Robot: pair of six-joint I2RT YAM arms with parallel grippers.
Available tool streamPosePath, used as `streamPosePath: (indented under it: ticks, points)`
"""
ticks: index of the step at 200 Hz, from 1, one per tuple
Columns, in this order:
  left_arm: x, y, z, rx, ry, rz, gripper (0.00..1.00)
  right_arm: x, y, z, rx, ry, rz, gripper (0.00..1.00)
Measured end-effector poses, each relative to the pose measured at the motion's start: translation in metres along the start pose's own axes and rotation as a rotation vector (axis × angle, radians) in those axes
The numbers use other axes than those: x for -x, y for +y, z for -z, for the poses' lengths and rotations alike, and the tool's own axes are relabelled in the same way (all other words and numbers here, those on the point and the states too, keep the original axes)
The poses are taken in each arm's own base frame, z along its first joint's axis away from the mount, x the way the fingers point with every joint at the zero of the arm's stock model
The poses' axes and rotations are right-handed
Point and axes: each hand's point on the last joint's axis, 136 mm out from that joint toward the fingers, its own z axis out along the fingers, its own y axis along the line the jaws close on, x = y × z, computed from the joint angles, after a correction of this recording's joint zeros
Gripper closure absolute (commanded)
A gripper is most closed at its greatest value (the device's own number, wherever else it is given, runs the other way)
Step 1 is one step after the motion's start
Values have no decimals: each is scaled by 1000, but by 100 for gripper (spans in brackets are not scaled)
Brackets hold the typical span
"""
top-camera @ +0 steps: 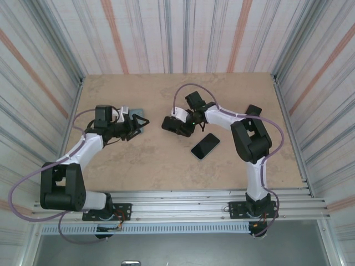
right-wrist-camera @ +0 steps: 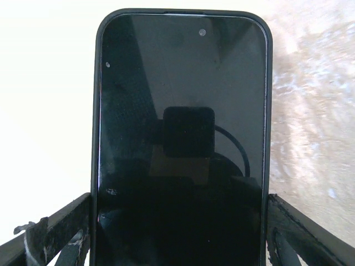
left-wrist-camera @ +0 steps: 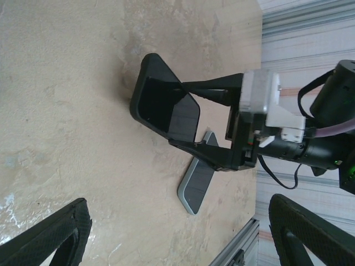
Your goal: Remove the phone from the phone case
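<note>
Striped walls close in on three sides of the tan table (top-camera: 111, 160), whose near edge lies bare. Toward the left edge, the left gripper (top-camera: 135, 123) hovers released, its fingers (left-wrist-camera: 52, 235) spread wide. At centre, the right gripper (top-camera: 176, 126) clamps the one phone case (left-wrist-camera: 138, 97), stood on edge with a phone (right-wrist-camera: 180, 111) inside. A second phone (top-camera: 205, 146) lies flat just beside it, with open table toward the near edge.

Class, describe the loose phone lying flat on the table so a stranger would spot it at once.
On the tan table, look just right of centre. The loose phone lies flat there, dark screen with a pale rim, untouched, unlike the black-rimmed one tilted in the right gripper.
</note>
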Motion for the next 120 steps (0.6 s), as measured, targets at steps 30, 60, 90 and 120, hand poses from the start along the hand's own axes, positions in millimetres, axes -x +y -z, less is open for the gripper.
streamPosePath:
  ticks: [30, 60, 90, 120]
  points:
    - [1, -5, -6, 9, -19, -11, 15, 13, 0, 12, 6, -85, -69, 50]
    - [4, -14, -15, 19, -58, -29, 17, 24, -2, 21, 22, -151, -139, 51]
    - [3, -28, -26, 25, -101, -62, 19, 37, -2, 30, 35, -208, -194, 51]
    - [5, -34, -39, 48, -135, -79, 25, 48, -1, 37, 44, -257, -230, 52]
